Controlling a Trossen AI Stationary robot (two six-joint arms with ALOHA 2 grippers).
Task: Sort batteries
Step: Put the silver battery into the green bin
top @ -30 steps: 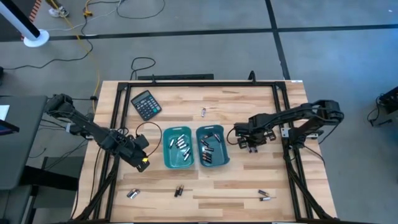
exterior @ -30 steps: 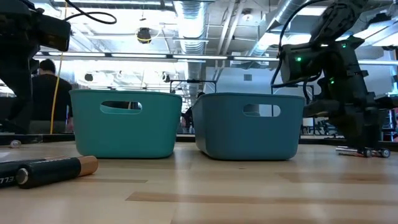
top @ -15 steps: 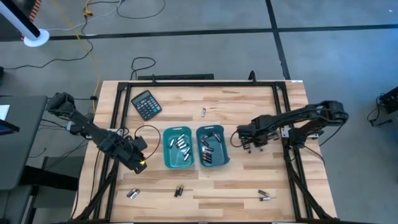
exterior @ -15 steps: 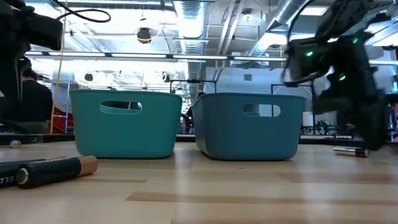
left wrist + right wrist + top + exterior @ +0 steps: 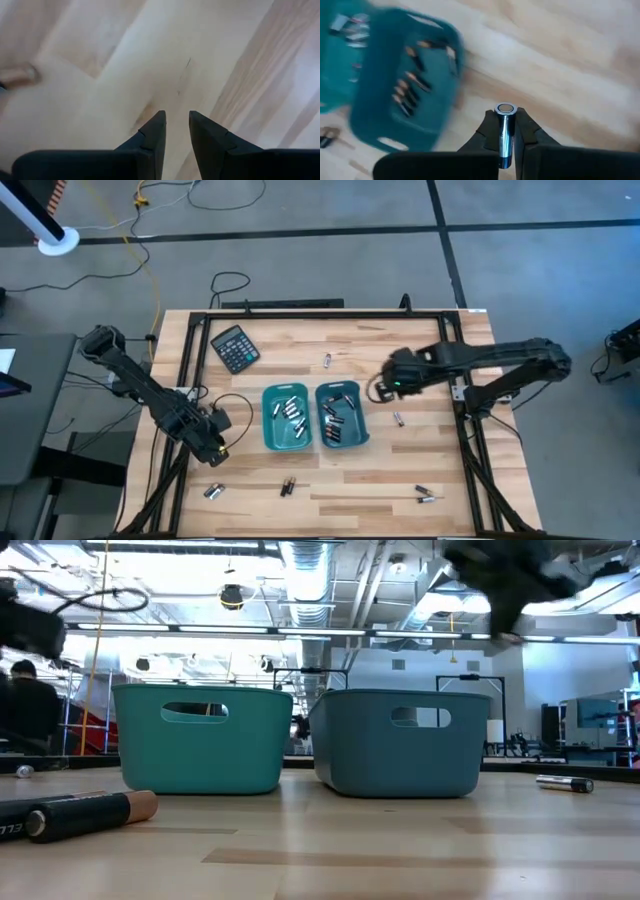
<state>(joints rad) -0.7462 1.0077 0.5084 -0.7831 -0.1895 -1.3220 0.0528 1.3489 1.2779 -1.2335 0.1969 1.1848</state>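
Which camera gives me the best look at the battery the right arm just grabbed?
The right wrist view: the silvery battery stands clamped between the right gripper jaws, its end cap facing the camera. The high view shows only the gripper beside the right teal bin; the low view blurs it; the left wrist view shows wood and the end of another battery.

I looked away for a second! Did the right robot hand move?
Yes. The right gripper rose up and toward the right teal bin, gripping a silver battery.

Only faint white characters show on the dark battery (image 5: 75, 815) at the lower left of the low view, cut off and too small to read.
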